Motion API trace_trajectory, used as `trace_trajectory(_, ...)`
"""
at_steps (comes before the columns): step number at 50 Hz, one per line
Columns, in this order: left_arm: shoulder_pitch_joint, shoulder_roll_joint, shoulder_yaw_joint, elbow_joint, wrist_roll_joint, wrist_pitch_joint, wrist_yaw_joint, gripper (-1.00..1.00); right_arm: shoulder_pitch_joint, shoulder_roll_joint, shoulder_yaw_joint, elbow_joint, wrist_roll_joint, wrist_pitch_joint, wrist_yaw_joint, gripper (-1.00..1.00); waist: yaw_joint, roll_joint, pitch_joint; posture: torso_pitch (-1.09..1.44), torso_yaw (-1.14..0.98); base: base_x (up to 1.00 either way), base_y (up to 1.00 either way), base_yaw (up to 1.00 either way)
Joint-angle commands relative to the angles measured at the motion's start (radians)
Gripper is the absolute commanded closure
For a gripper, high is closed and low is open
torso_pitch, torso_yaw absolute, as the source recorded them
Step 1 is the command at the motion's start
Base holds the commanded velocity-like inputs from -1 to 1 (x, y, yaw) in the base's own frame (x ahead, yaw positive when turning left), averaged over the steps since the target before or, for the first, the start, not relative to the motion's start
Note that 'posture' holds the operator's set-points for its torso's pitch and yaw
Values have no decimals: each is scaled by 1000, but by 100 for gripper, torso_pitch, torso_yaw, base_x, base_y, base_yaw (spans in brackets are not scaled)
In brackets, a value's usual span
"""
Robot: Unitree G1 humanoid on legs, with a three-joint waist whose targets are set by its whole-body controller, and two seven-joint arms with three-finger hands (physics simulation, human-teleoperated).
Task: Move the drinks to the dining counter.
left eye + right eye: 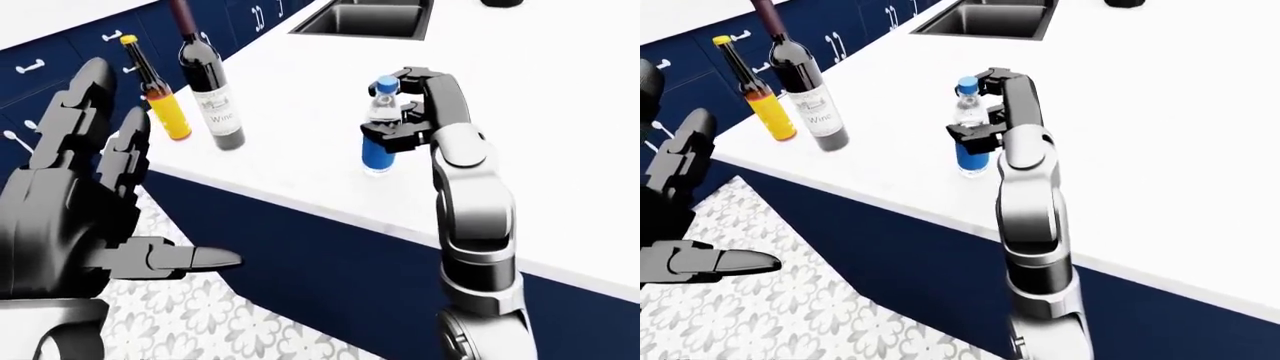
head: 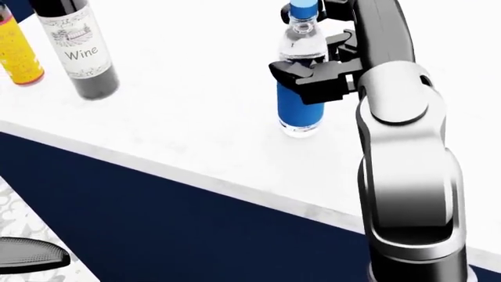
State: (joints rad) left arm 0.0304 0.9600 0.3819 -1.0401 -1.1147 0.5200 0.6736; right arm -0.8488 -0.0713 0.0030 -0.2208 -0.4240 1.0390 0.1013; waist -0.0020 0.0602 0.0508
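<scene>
A clear water bottle [image 2: 300,111] with a blue label and blue cap stands upright on the white counter [image 2: 180,117]. My right hand [image 2: 315,66] is shut on the bottle's middle, its black fingers wrapped round it from the right. At the top left of the head view stand a dark wine bottle [image 2: 82,53] and a yellow bottle [image 2: 17,59], both upright and apart from the hand. My left hand [image 1: 130,187] hangs open at the left of the left-eye view, over the floor, holding nothing.
The counter's edge runs diagonally above a navy panel [image 2: 157,217]. A dark sink [image 1: 370,19] is set into the counter at the top. Navy cabinets with white handles [image 1: 40,64] line the far left. Patterned tile floor [image 1: 220,315] lies below.
</scene>
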Motion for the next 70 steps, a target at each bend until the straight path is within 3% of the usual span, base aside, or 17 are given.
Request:
trace_trajectory(1, -14, 18, 30, -7, 11, -25, 6, -100, -28, -8, -1, -26, -11, -13, -6, 27, -1, 4, -19, 0, 0, 0, 0, 0)
trace_trajectory(4, -17, 21, 35, -7, 3, -23, 9, -100, -29, -9, 1, -27, -9, -14, -6, 15, -1, 4, -19, 0, 0, 0, 0, 0)
trace_trajectory(7, -15, 20, 36, -7, 5, -24, 6, -100, -27, -8, 2, -26, -7, -17, -7, -10, -1, 4, -18, 0, 0, 0, 0, 0)
trace_trajectory(8, -15, 20, 39, -7, 3, -23, 6, -100, -27, -9, 3, -29, -7, -14, -5, -30, -1, 4, -18, 0, 0, 0, 0, 0)
trace_trajectory(11, -16, 15, 37, -7, 8, -21, 3, -100, -26, -10, 3, -27, -8, -18, -4, -49, -1, 4, -19, 0, 0, 0, 0, 0)
trace_trajectory(23, -27, 12, 35, -7, 8, -9, 3, -100, -25, -17, 1, -42, -16, -9, 13, -58, -3, 6, -18, 0, 0, 0, 0, 0)
trace_trajectory(30, -35, 13, 25, -7, 9, -8, 9, -100, 1, -27, 21, -214, -46, 98, 69, -100, -1, 3, -17, 0, 0, 0, 0, 0)
trace_trajectory(34, -35, 22, 21, -7, 5, -16, 17, -100, 8, -40, 38, -332, -83, 183, 120, -100, 0, 1, -15, 0, 0, 0, 0, 0)
trace_trajectory(39, -12, 38, 72, -7, -30, -23, 16, -100, 27, -104, 39, -567, -135, 370, 205, -100, 2, -3, -12, 0, 0, 0, 0, 0)
trace_trajectory(42, -9, 43, 120, -7, -68, -17, 16, -100, 14, -209, 51, -708, -160, 519, 263, -100, 5, -8, -8, 0, 0, 0, 0, 0)
trace_trajectory(46, 17, 35, 200, -7, -106, -10, -6, -100, 76, -358, -54, -824, -235, 575, 448, -100, 8, -16, -2, 0, 0, 0, 0, 0)
trace_trajectory(52, 49, 39, 314, -7, -182, -2, -18, -100, 86, -469, -149, -826, -997, 575, 1258, -100, 2, -22, 6, 0, 0, 0, 0, 0)
trace_trajectory(54, 69, 22, 351, -7, -194, 0, -33, -100, 88, -518, -241, -826, -1153, 562, 1483, -100, 1, -23, 8, 0, 0, 0, 0, 0)
trace_trajectory(56, 91, 0, 378, -7, -193, -1, -54, -100, 86, -526, -284, -826, -1152, 546, 1511, -100, 2, -21, 9, 0, 0, 0, 0, 0)
trace_trajectory(63, 143, -96, 522, -7, -238, 25, -110, -100, 129, -696, -469, -826, -994, 575, 1513, -100, 0, -22, 8, 0, 0, 0, 0, 0)
trace_trajectory(67, 160, -135, 650, -7, -320, 46, -113, -100, 168, -749, -614, -825, -882, 575, 1513, -100, 2, -27, 11, 0, 0, 0, 0, 0)
trace_trajectory(70, 154, -146, 758, -7, -396, 81, -109, -100, 186, -765, -660, -825, -841, 575, 1513, -100, 1, -30, 14, 0, 0, 0, 0, 0)
